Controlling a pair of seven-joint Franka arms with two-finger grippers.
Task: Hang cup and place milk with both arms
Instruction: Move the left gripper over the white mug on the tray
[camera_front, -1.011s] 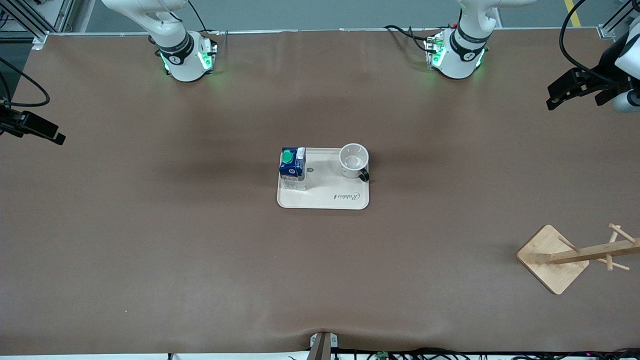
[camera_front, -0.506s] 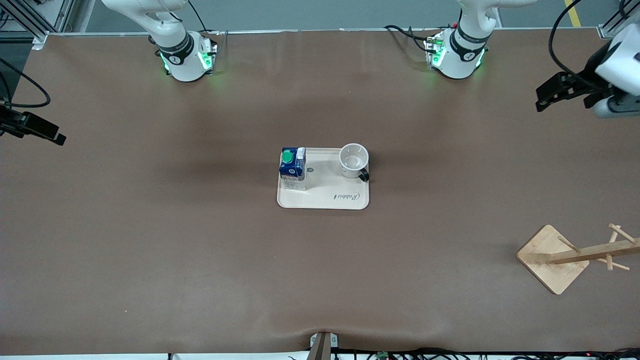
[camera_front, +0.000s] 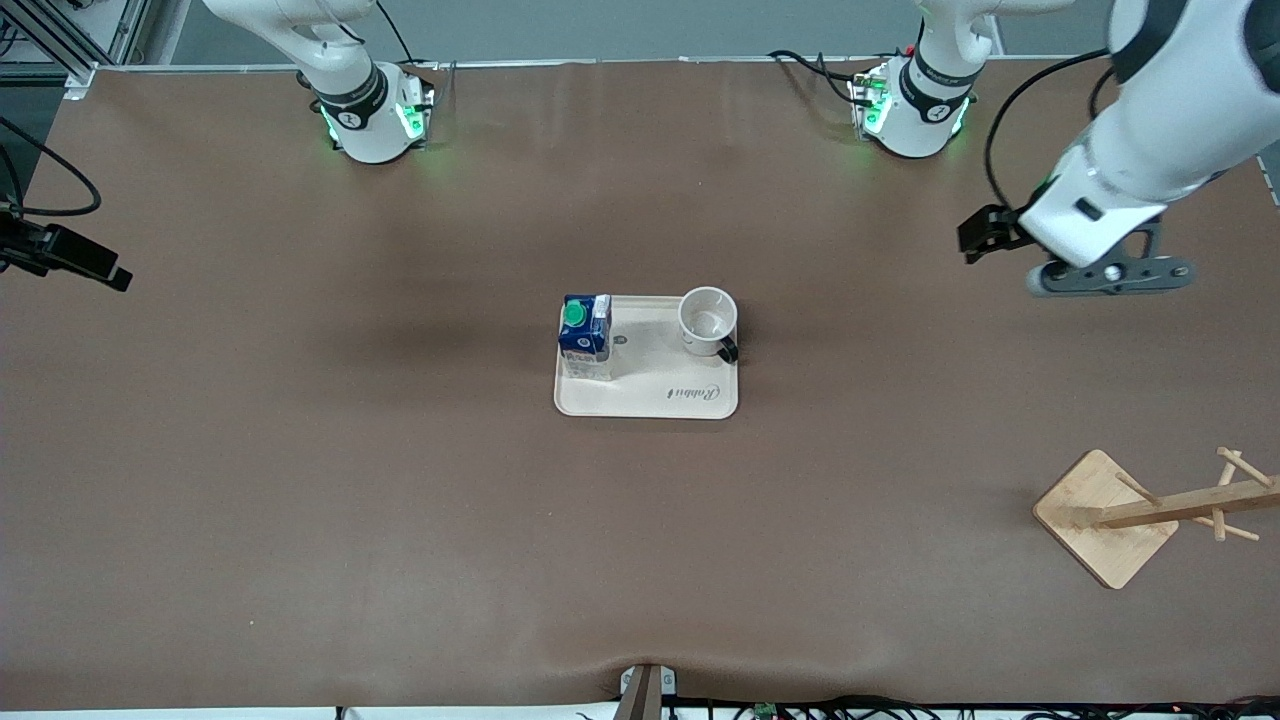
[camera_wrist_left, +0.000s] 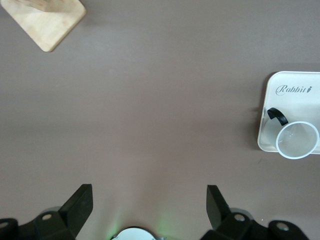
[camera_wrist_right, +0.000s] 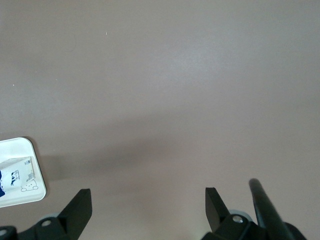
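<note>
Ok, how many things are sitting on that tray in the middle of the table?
2. The milk stands at the tray's corner toward the right arm's end. The cup stands upright at the corner toward the left arm's end. Nothing seems hidden.

A brown counter (camera_front: 400, 500) carries a cream tray (camera_front: 650, 395) at its middle and a wooden peg stand (camera_front: 1105, 520) toward the left arm's end, nearer the front camera.
</note>
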